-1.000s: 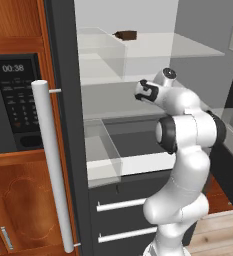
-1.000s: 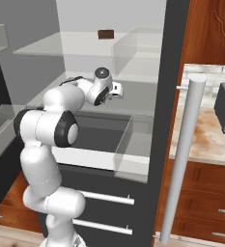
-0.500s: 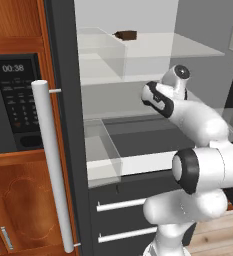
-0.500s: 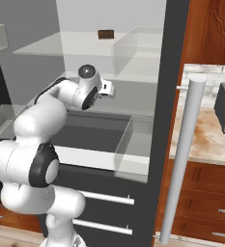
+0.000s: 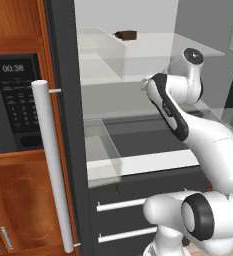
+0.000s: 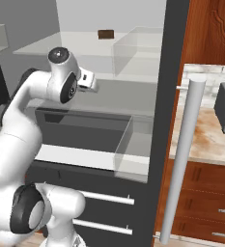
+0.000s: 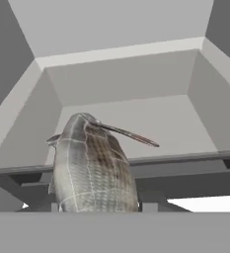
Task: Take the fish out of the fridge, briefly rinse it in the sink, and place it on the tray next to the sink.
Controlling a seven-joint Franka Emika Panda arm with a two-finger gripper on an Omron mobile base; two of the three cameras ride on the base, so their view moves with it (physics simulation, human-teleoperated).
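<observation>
So we're on the first leg: getting the fish (image 7: pixel 93 165) out of the fridge (image 5: pixel 63 125). In the hand view the fish sits low and left of centre, right up against the camera, tail end pointing away toward the pale back wall of the fridge. That closeness reads to me like the gripper has it pinched, and the fingertips themselves show on either side of the fish's body, but honestly I can't tell for sure whether the jaws are clamped on it or just parked around it.

From the left base view the arm's hand end is at centre right of the frame, reaching in over the glass shelf (image 5: pixel 138 90), above the pulled-out clear drawer (image 5: pixel 105 155). The dark brown block (image 5: pixel 125 34) is up on the top shelf, well apart from everything, not our target. The white bar handle (image 5: pixel 50 165) runs down the left of the frame, on the open door.

Next move, as I see it: back the hand straight out between the shelves without clipping the glass or the drawer edge, keep the squeeze steady since the fish is slim and could slip, then drive over to the sink for the rinse.
</observation>
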